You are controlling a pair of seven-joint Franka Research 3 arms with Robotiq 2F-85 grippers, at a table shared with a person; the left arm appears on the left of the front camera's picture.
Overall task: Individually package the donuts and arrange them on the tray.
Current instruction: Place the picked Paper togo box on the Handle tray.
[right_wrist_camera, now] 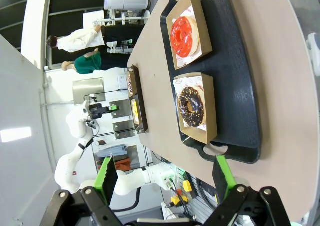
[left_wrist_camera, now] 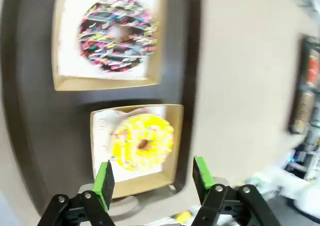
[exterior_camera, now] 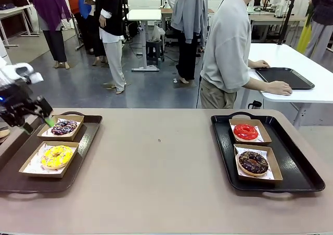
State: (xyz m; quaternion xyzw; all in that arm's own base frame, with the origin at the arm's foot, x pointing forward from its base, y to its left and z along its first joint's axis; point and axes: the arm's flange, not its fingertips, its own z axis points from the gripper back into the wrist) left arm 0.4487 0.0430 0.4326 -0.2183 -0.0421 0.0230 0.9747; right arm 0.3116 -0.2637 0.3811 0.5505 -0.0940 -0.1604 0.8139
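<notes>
Yellow donut (left_wrist_camera: pixel 142 145): you see it beyond the left gripper (left_wrist_camera: pixel 154 180), apart from both fingers.
Fingers: spread wide, holding nothing.

red donut (right_wrist_camera: pixel 183 33), chocolate donut (right_wrist_camera: pixel 192 105), black tray (right_wrist_camera: pixel 240 85)

Four ring donuts lie flat, each in its own open brown paper box. The dark purple donut (exterior_camera: pixel 64 127) with coloured sprinkles sits at the far end of the left tray (exterior_camera: pixel 88 136), the yellow donut (exterior_camera: pixel 57 156) nearer. On the right tray (exterior_camera: pixel 296 164), the glossy red donut (exterior_camera: pixel 245 132) lies farther back, the chocolate sprinkled donut (exterior_camera: pixel 253 162) in front.
</notes>
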